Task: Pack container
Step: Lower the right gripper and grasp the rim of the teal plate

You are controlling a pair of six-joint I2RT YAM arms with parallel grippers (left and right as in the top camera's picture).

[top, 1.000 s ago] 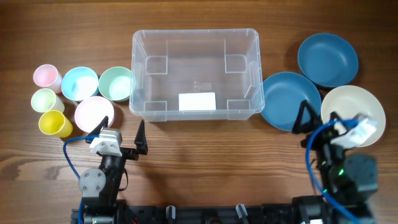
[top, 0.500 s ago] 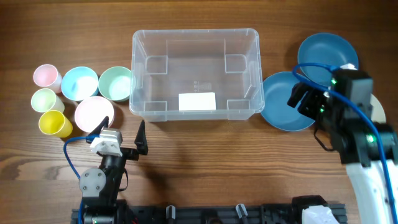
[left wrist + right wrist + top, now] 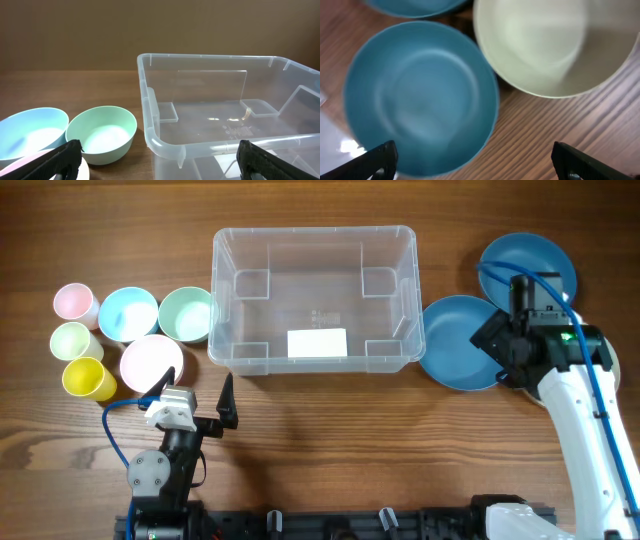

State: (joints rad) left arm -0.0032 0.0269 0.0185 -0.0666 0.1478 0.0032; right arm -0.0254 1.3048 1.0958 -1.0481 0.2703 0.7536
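container (image 3: 313,290): clear bin, centre of the table (image 3: 330,420), small bowls (image 3: 185,315) just left of it. left gripper (image 3: 197,388): jaws wide apart, holding nothing, near the container's front left corner. right gripper (image 3: 472,155): jaws wide apart, holding nothing, above a blue bowl (image 3: 420,95) beside a cream bowl (image 3: 545,45).

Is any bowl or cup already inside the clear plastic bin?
No, the overhead view shows the clear plastic bin holding nothing but the white label on its bottom.
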